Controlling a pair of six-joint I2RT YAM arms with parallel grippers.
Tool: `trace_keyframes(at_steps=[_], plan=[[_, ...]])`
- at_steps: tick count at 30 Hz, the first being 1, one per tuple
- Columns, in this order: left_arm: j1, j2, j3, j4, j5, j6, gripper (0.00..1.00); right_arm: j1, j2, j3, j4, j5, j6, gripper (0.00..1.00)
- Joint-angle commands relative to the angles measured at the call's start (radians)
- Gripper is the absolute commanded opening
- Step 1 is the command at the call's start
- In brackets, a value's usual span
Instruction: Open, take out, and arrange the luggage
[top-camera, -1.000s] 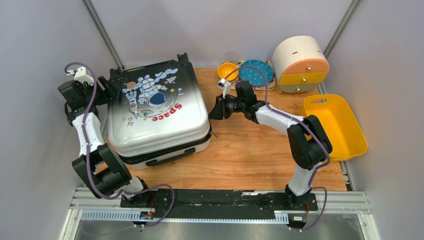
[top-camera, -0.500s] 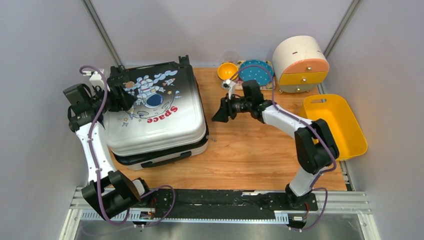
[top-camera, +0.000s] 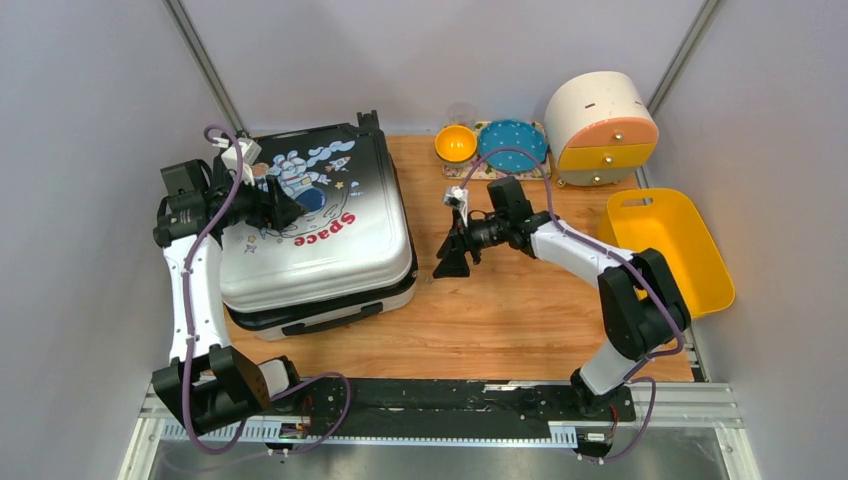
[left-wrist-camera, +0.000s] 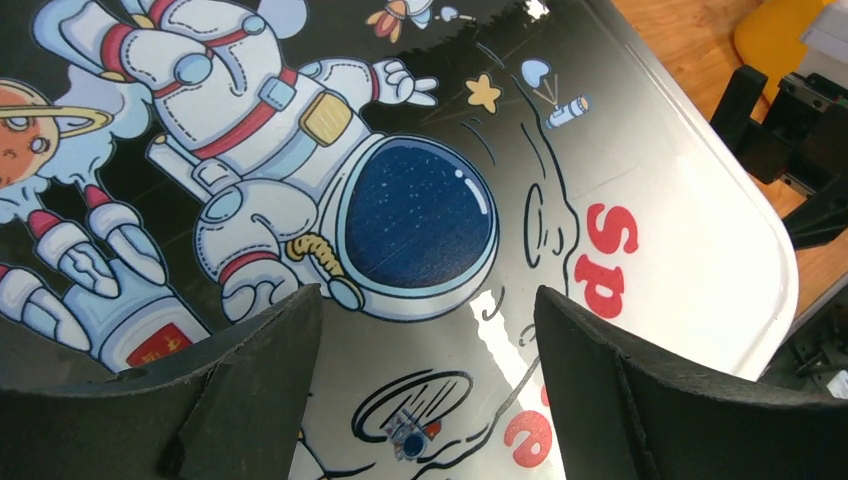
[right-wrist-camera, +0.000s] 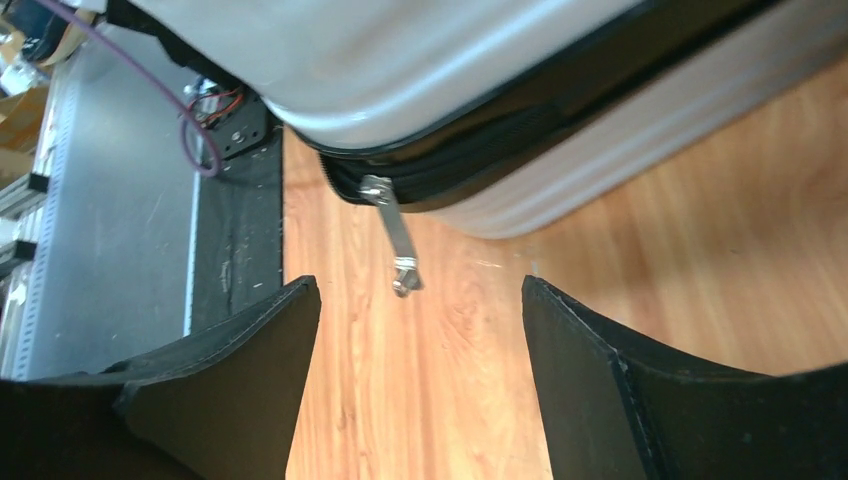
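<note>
Luggage (top-camera: 320, 225) lies flat on the left side of the table (top-camera: 520, 320), lid up, astronaut print up. Left gripper (left-wrist-camera: 425, 310) hovers over the lid near the helmet, jaws wide, nothing in them. Right gripper (right-wrist-camera: 420, 300) sits low just off the case's right edge, also wide and empty. The zipper pull (right-wrist-camera: 398, 250) hangs free ahead of it, untouched.

My read: unzip step. Right should pinch the pull near its tip, then run it along the seam, no yanking outward. Left pressing on the lid would stop sliding, since the wood top looks slick.

Grey walls close in. Yellow bin (top-camera: 668, 250), drawer box (top-camera: 600, 125), plate (top-camera: 512, 143) and bowl (top-camera: 455, 142) are close together.
</note>
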Motion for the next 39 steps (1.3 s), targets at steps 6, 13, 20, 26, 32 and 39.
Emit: trace_keyframes(at_steps=[6, 13, 20, 26, 32, 39], plan=[[-0.020, -0.011, 0.012, -0.027, -0.022, 0.052, 0.84, 0.103, 0.052, 0.002, 0.079, -0.021, -0.028, 0.76], [-0.023, -0.043, -0.029, -0.012, -0.021, 0.047, 0.84, 0.166, 0.100, -0.023, 0.162, 0.053, 0.010, 0.72], [-0.022, -0.060, -0.052, -0.013, -0.021, 0.063, 0.84, 0.159, 0.083, -0.023, 0.141, 0.074, 0.009, 0.35], [-0.022, -0.054, -0.070, -0.004, -0.022, 0.066, 0.83, 0.131, 0.020, -0.015, 0.030, 0.141, -0.036, 0.00], [-0.022, -0.034, -0.077, 0.005, -0.076, 0.053, 0.83, 0.102, -0.024, -0.018, 0.042, 0.438, -0.027, 0.00], [-0.022, -0.009, -0.089, 0.014, -0.113, 0.024, 0.81, 0.067, 0.108, 0.109, 0.133, 0.616, 0.066, 0.00]])
